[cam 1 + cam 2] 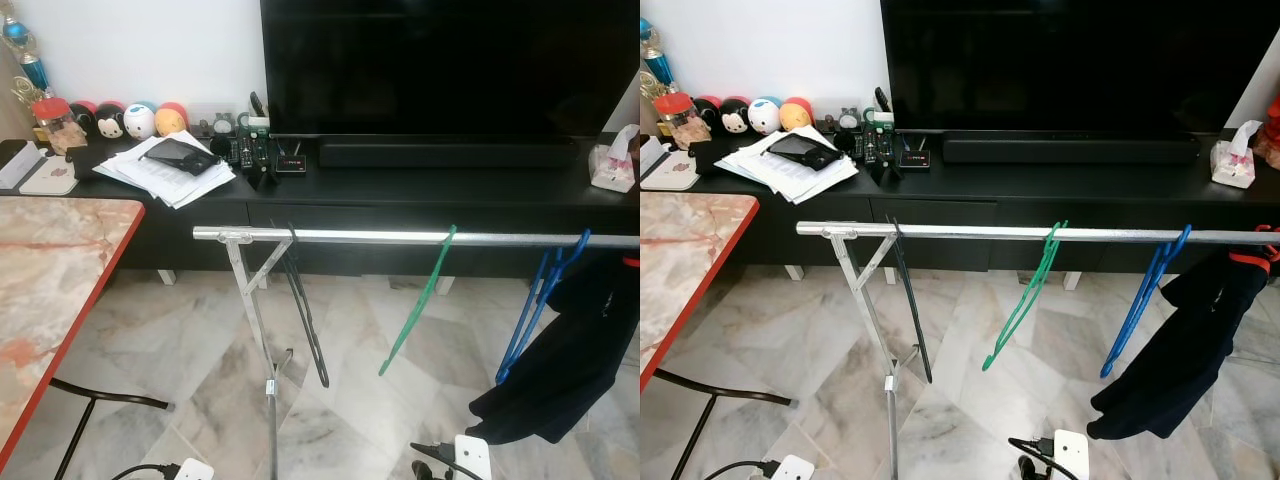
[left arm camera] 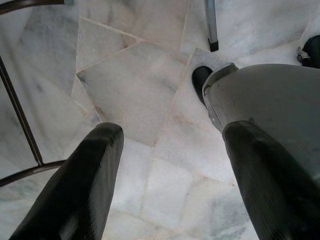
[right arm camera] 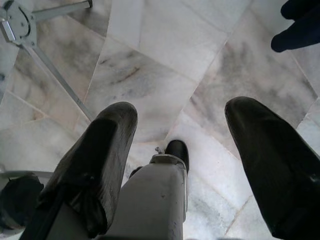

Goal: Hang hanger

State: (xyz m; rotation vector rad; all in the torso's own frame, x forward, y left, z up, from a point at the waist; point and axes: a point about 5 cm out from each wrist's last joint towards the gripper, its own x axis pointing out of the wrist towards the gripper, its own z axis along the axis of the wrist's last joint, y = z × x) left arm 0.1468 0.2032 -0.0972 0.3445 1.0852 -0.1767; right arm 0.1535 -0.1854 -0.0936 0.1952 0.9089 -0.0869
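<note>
A silver clothes rail [image 1: 400, 237] runs across in front of a black TV bench. On it hang a black hanger [image 1: 303, 310], a green hanger [image 1: 420, 300] and a blue hanger [image 1: 535, 300]. A dark garment [image 1: 570, 370] hangs at the rail's right end. My left gripper [image 2: 170, 180] hangs open over the marble floor, nothing between its fingers. My right gripper [image 3: 182, 155] is also open and empty, pointing down at the floor beside my leg.
A marble-topped table with a red edge [image 1: 60, 290] stands at the left. The rail's folding stand [image 1: 265, 350] reaches the floor. My white arms and their cables are above the floor. The bench [image 1: 420, 195] carries papers, remotes, a TV and a tissue box.
</note>
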